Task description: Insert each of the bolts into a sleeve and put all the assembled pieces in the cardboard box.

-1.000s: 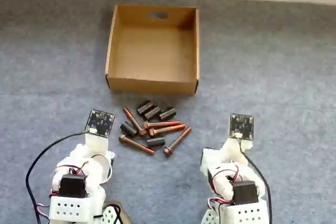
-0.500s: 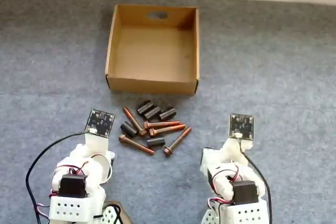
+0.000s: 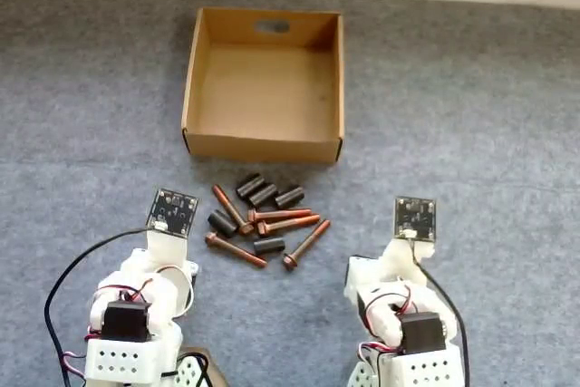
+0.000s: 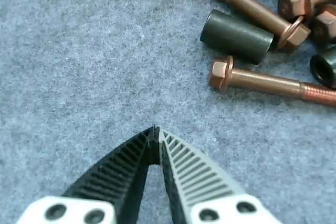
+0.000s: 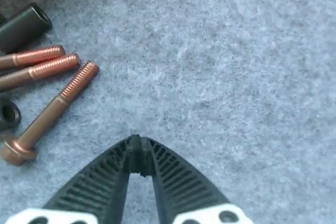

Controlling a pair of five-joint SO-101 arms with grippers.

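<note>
Bolts (image 3: 285, 223) and sleeves (image 3: 263, 195) lie between closed left hand (image 4: 156, 132) and closed right hand (image 5: 137, 142).

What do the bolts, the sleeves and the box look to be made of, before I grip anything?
Bolts: metal, seemingly with a copper-coloured plating; glossy shafts, cut threads and flanged hex heads.
Sleeves: dark hollow tubes with a dull sheen, probably blackened metal, though plastic cannot be ruled out.
Box: brown cardboard, matte, with thin folded walls.
</note>
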